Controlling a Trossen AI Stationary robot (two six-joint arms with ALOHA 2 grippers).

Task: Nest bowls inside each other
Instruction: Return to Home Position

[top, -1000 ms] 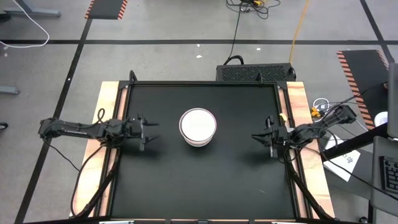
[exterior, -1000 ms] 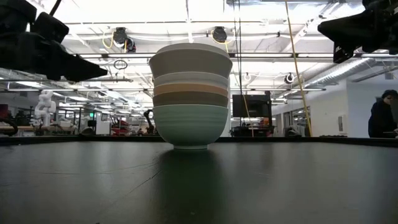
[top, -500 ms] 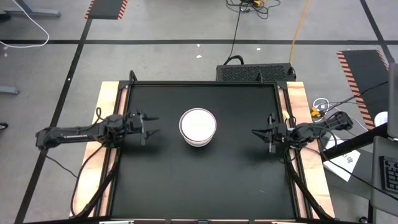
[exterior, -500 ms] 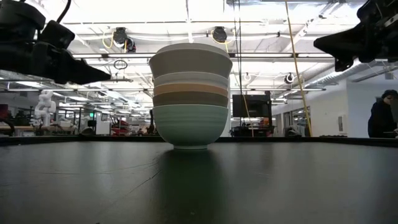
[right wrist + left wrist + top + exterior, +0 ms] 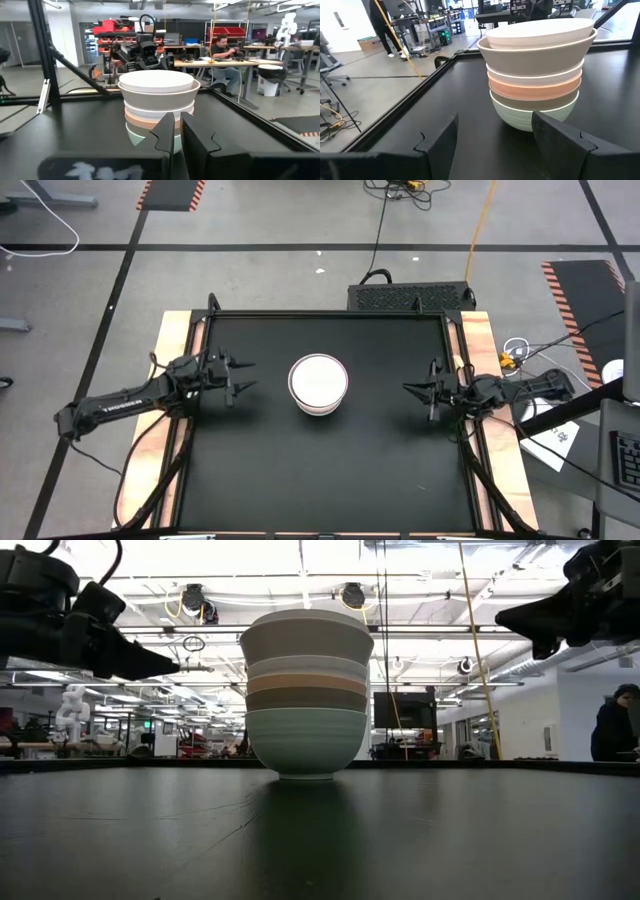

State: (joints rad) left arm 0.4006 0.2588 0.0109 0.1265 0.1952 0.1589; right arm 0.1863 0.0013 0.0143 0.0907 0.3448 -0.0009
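Note:
Several bowls stand nested in one stack [image 5: 318, 383] at the middle of the black table. The mint green bowl [image 5: 305, 740] is at the bottom and rests on the table by its foot. Above it sit the olive-grey, salmon-orange, a white, the beige-grey [image 5: 535, 57] and a white bowl [image 5: 157, 80] on top. My left gripper [image 5: 240, 375] hovers open to the left of the stack, its fingers pointing at it [image 5: 495, 132]. My right gripper [image 5: 415, 392] hovers shut to the right of the stack, also pointing at it [image 5: 177, 125]. Neither touches the stack.
The table has a raised black frame [image 5: 330, 313] and wooden side boards [image 5: 172, 360]. A black box [image 5: 410, 297] stands behind the far edge. Bare table lies all round the stack. A person [image 5: 612, 725] stands in the room beyond; another sits at a desk [image 5: 225, 55].
My left gripper has moved a little toward the table's far edge and come lower, its fingers still pointing at the stack. My right gripper has come lower and a little toward the stack. The stack has not moved.

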